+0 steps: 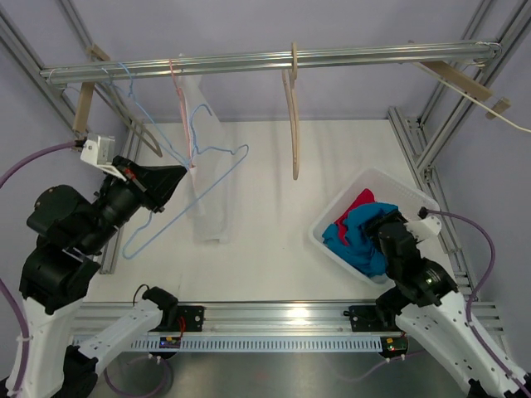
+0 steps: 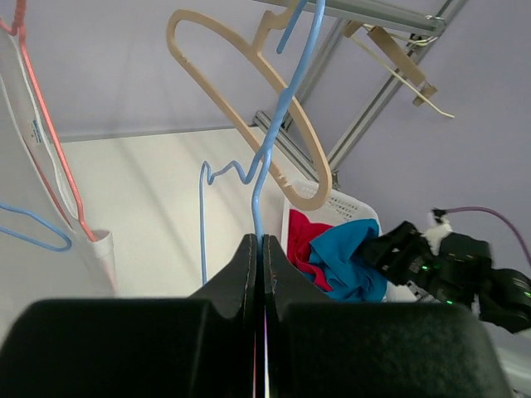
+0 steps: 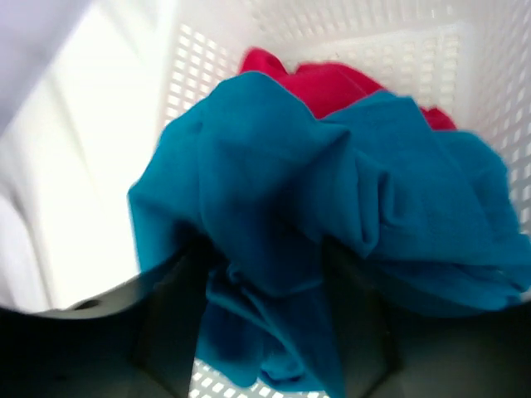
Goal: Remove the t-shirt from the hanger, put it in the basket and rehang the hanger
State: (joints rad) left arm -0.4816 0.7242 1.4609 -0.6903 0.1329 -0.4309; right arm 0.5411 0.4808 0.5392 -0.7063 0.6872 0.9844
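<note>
My left gripper [image 1: 177, 176] is shut on the wire of a bare light-blue hanger [image 1: 222, 152], whose hook is free in the air below the rail. In the left wrist view the blue hanger wire [image 2: 255, 207] runs up from between my closed left gripper [image 2: 260, 240]. A blue t-shirt [image 1: 357, 234] lies crumpled in the white basket [image 1: 390, 182] on a red garment [image 1: 359, 201]. My right gripper [image 1: 377, 228] hovers over the basket, open, with folds of the blue t-shirt [image 3: 315, 191] bulging between its spread fingers [image 3: 166, 315].
A white t-shirt [image 1: 207, 195] hangs on a pink hanger [image 1: 178, 91] beside the blue one. A bare wooden hanger [image 1: 293, 116] hangs mid-rail [image 1: 348, 56]. Frame posts stand at both sides. The basket wall [image 3: 207, 66] is perforated.
</note>
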